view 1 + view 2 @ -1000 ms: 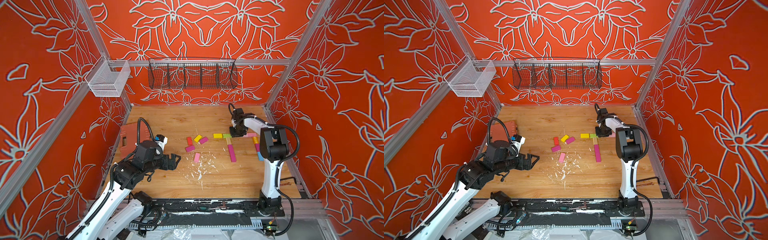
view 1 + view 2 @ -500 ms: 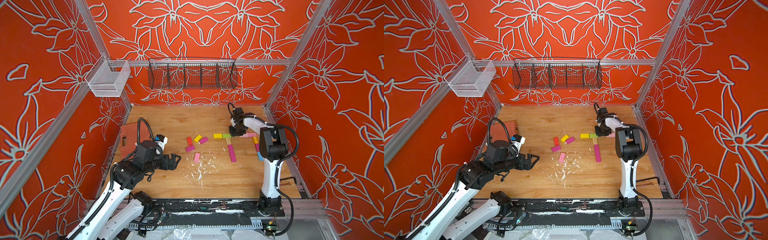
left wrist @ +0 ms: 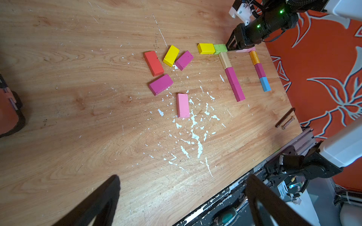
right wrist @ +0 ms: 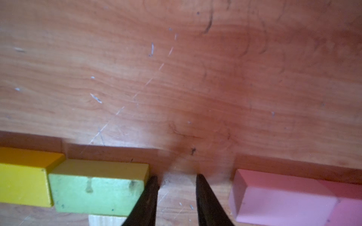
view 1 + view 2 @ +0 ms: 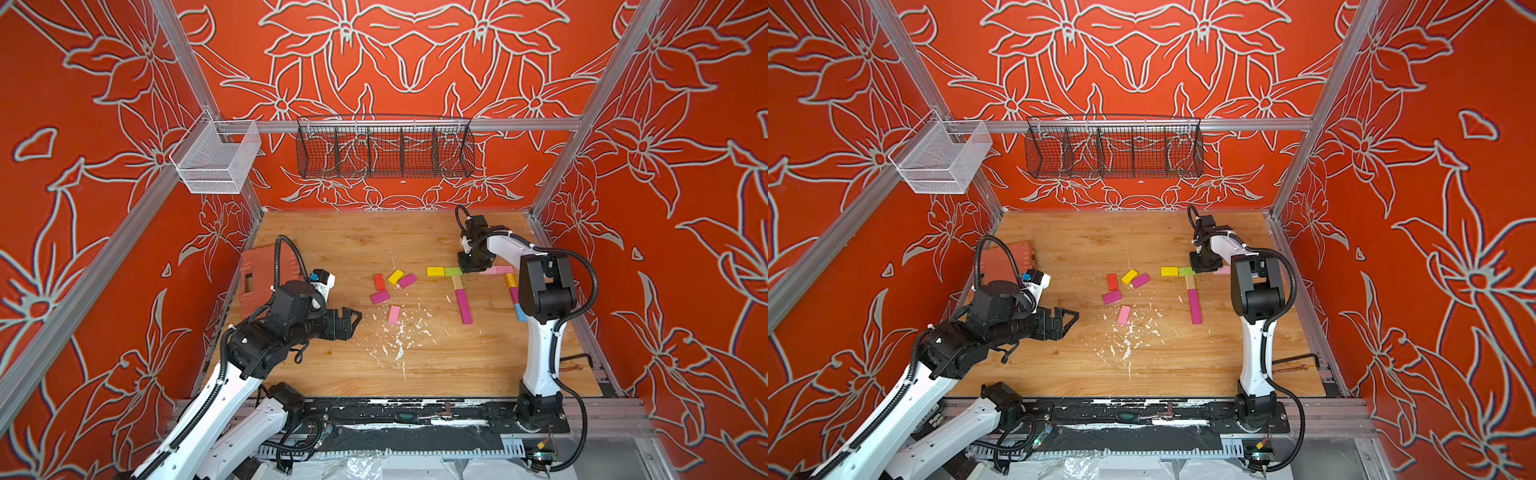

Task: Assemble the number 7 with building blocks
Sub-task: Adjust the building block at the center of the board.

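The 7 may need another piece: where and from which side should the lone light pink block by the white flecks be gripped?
Grip the light pink block at mid-length, across its narrow width, coming straight down. It lies flat with bare table along both long sides, and the nearest magenta block stands clear. The open left claw looks nearer.

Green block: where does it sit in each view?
Top view: green block beside the right gripper.
Top view: same spot.
Left wrist: it lies next to that gripper.
Right wrist: it lies beside the gripper.
Shared landmark: yellow block abutting it.
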Available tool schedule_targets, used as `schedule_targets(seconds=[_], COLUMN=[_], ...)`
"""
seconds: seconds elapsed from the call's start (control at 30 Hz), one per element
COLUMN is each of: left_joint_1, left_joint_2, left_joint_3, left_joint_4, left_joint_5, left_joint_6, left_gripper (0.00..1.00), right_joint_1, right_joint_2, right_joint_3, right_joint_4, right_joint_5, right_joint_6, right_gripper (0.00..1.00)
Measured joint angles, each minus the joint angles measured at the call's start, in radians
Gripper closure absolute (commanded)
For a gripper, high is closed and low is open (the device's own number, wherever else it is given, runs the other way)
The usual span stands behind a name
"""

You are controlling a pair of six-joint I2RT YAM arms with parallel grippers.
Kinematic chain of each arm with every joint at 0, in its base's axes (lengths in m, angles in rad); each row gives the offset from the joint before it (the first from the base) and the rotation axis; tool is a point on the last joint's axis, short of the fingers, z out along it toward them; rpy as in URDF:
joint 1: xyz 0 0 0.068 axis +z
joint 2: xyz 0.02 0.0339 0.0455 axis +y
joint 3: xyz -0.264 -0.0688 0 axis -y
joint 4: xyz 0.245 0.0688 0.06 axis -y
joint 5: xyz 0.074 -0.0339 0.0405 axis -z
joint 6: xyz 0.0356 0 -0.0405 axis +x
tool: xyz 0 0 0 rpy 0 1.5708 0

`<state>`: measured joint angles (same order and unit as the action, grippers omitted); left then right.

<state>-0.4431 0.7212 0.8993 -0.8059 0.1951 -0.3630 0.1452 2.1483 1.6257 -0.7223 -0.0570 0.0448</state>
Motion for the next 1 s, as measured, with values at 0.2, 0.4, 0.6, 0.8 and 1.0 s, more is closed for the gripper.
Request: schedule_targets(seconds=[0.2, 0.4, 0.6, 0.8, 1.0], left_joint_1=[0.000, 0.000, 0.000, 0.000, 0.000], left_joint_2=[0.000, 0.000, 0.000, 0.000, 0.000], left_joint_3=[0.000, 0.000, 0.000, 0.000, 0.000], left_joint_4=[0.000, 0.000, 0.000, 0.000, 0.000], left_joint_5=[0.000, 0.000, 0.000, 0.000, 0.000], left_joint_6=[0.000, 0.000, 0.000, 0.000, 0.000], left_gripper=[0.03, 0.03, 0.03, 0.03, 0.03], right_joint_1=[0.000, 0.000, 0.000, 0.001, 0.002], right_joint_2=[0.000, -0.002, -0.003, -0.005, -0.010], right_joint_3=[0.000, -0.005, -0.008, -0.013, -0.019], right_joint_4=[0.000, 0.003, 0.007, 0.011, 0.018], right_joint_5=[-0.005, -0.008, -0.011, -0.012, -0.016], right_joint_6=[-0.009, -0.012, -0.013, -0.016, -0.022], right_gripper=[0.62, 0.61, 0.60, 0.59, 0.57])
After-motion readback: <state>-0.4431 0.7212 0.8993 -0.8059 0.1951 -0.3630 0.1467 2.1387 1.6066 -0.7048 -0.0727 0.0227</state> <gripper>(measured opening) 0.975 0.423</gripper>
